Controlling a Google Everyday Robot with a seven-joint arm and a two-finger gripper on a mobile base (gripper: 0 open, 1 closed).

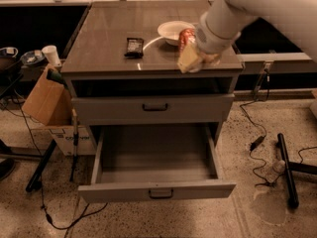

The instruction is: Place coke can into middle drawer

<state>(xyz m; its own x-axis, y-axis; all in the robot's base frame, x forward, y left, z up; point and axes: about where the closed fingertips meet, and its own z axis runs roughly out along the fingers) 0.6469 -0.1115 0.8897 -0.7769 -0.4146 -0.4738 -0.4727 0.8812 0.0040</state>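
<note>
I'm clamping one coke can [186, 35] in the end effector [189, 62] at the table [104, 43] front edge; one middle drawer [124, 190] is lying open below.

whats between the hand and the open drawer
Camera view: the closed drawer front with the black handle lies between the hand, at the counter's front edge by the coke can, and the open middle drawer.

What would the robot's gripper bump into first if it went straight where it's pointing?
Probably the countertop front edge: the gripper points down just above it. Depth is unclear, so it might miss and reach the open middle drawer.
</note>
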